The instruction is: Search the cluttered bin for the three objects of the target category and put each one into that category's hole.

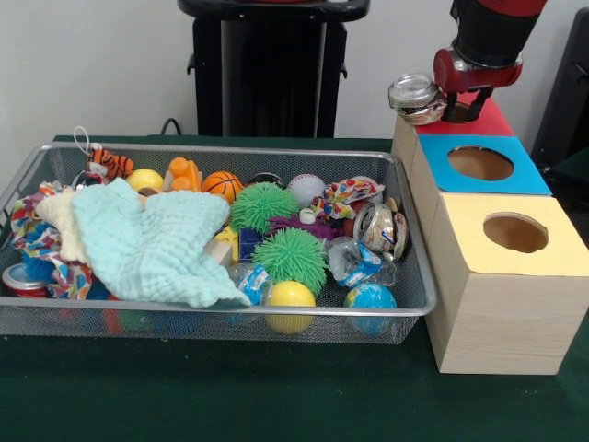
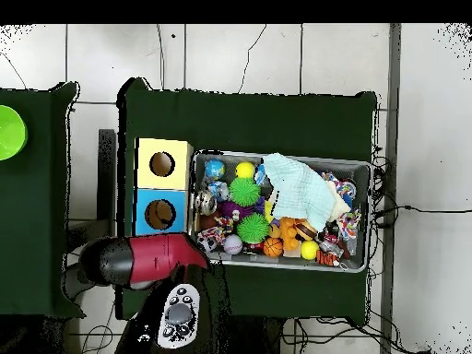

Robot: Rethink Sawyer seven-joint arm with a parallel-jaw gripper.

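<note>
My gripper (image 1: pixel 444 103) is shut on a dented silver can (image 1: pixel 416 98) and holds it sideways above the near left corner of the red-topped box (image 1: pixel 494 122). That box's hole shows between the gripper's fingers. In the overhead view the red arm (image 2: pixel 138 259) covers the red-topped box. The wire mesh bin (image 1: pixel 230 150) sits left of the boxes and also shows in the overhead view (image 2: pixel 295 266). A second can (image 1: pixel 379 228) lies at the bin's right end with its silver end facing me. A red can (image 1: pixel 25 280) lies in the bin's front left corner.
The blue-topped box (image 1: pixel 481 163) and the yellow-topped box (image 1: pixel 515 233) stand in a row in front of the red one. A pale green cloth (image 1: pixel 152 244), green spiky balls (image 1: pixel 290 258), a crushed clear bottle (image 1: pixel 354 261) and several balls fill the bin.
</note>
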